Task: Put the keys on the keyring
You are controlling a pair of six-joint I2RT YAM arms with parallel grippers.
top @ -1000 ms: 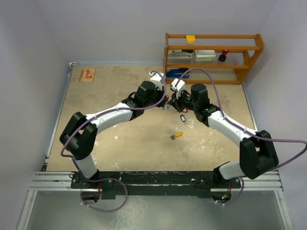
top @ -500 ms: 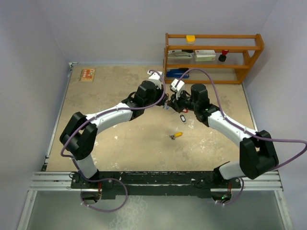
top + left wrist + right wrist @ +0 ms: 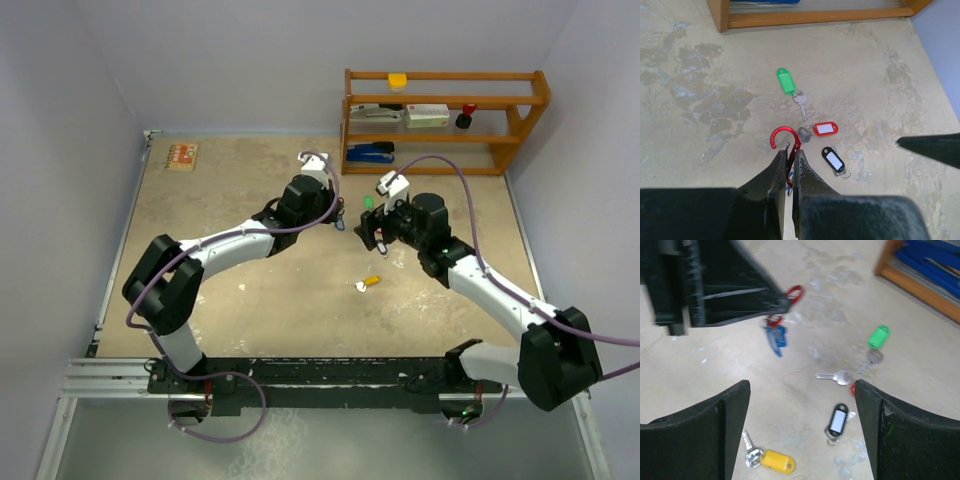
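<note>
My left gripper [image 3: 789, 153] is shut on the keyring [image 3: 785, 139], a red hook-shaped clip held above the table. From the keyring [image 3: 794, 294] hangs a blue-tagged key [image 3: 776, 339]. Loose keys lie on the table below: a green-tagged one [image 3: 786, 81], a red-tagged one [image 3: 825, 129], a black-tagged one [image 3: 833, 159] and a yellow-tagged one [image 3: 776, 461]. My right gripper [image 3: 801, 386] is open and holds nothing, hovering over the black-tagged key [image 3: 838, 419]. In the top view the left gripper [image 3: 339, 221] and right gripper [image 3: 366, 234] stand a little apart.
A wooden shelf [image 3: 445, 120] stands at the back right, holding a blue stapler [image 3: 370, 152], boxes and small items. A small orange-and-white card [image 3: 183, 156] lies at the back left. The yellow-tagged key [image 3: 370, 282] lies nearer the arm bases.
My right gripper has opened wide and drawn back to the right, away from the keyring. The left gripper stays shut on the keyring, shifted slightly left.
</note>
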